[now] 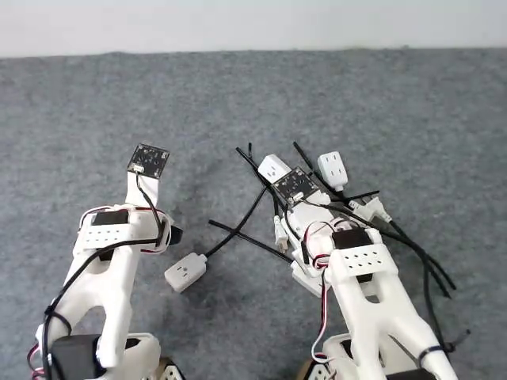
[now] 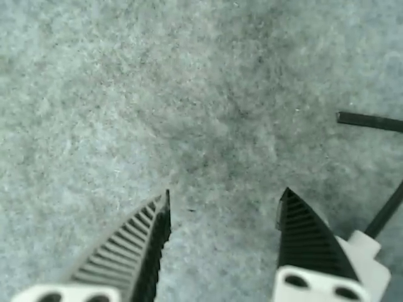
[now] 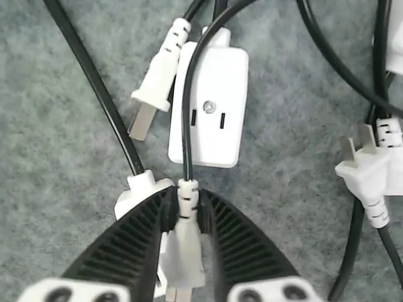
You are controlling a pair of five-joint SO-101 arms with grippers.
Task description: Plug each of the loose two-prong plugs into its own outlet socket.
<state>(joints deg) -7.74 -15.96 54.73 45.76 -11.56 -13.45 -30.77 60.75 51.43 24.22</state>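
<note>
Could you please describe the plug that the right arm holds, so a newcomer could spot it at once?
Find the white outlet socket lying face up among the black cords. Just off one short end, the right pincer is shut on a white plug. The other plugs lie loose; this one alone is clamped between ribbed black fingers.

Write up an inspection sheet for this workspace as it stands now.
Surface: grey carpet, bare under the left arm.
Job's things: socket by the left arm; at least three sockets by the right arm; two loose plugs; no plug seen seated.
Clutter: nothing seen.
Grippers: left gripper open over bare carpet; right gripper shut on a third plug, facing an empty socket.
Cables: black cords cross and tangle around the right arm.
Surroundings: pale band past the carpet's far edge.
</note>
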